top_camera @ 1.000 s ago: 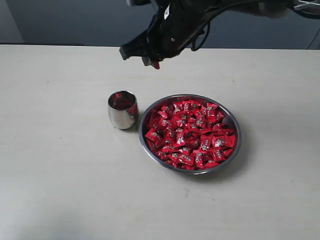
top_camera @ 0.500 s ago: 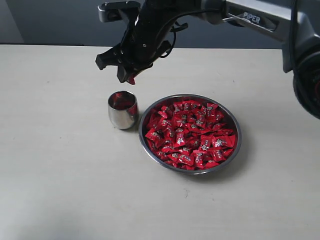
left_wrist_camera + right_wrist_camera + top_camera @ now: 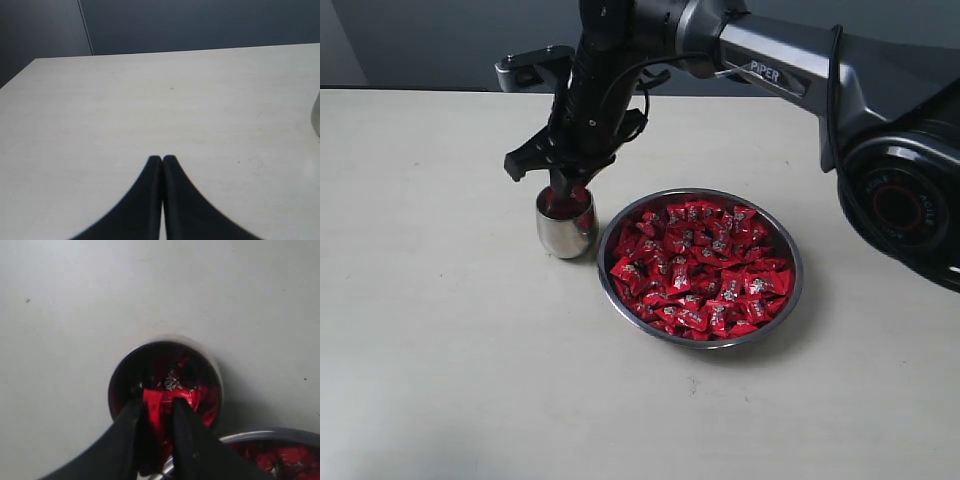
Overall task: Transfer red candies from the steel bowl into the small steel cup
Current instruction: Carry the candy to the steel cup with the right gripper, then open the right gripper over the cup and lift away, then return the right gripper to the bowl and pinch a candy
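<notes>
Candy (image 3: 152, 400) is pinched in the right hand (image 3: 563, 190), which has come down into the small steel cup (image 3: 560, 238) left of the steel bowl (image 3: 778, 235), so letting go looks next.

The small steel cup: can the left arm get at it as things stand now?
Probably not from above: the right gripper, holding a red candy, hangs over the small steel cup. Its side looks free; the left gripper, shut, is over bare table.
</notes>
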You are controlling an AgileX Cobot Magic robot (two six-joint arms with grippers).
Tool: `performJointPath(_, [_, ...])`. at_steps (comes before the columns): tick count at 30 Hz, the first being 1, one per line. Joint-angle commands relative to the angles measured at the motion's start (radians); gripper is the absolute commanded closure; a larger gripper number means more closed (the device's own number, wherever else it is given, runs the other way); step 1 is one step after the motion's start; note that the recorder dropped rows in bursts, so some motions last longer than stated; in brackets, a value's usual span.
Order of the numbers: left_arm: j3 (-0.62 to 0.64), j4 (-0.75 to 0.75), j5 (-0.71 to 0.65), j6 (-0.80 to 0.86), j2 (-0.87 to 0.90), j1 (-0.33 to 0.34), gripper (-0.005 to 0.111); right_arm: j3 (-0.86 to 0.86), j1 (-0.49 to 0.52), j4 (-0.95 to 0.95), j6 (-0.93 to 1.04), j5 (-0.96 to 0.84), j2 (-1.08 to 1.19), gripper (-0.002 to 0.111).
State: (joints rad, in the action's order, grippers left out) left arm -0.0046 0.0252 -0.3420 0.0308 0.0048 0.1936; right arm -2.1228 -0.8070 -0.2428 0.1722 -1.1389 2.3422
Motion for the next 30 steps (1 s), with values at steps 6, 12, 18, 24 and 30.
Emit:
performJointPath(6, [0.005,0.002,0.008,-0.001,-0.005,-0.007,0.106,-0.007,0.003,0.008,0.007,0.035,-0.001,0.107])
performJointPath(12, [0.005,0.002,0.008,-0.001,-0.005,-0.007,0.106,-0.007,0.003,0.010,0.007,0.059,0.004,0.080])
performJointPath(18, [0.005,0.002,0.008,-0.001,-0.005,-0.007,0.106,-0.007,0.003,0.010,0.007,0.066,0.004,0.077])
performJointPath(24, [0.005,0.002,0.008,-0.001,-0.005,-0.007,0.106,-0.007,0.009,0.037,0.007,0.064,-0.030,0.077])
performJointPath(30, [0.005,0.002,0.008,-0.001,-0.005,-0.007,0.106,0.057,0.044,0.037,-0.016,0.154,-0.145,0.077])
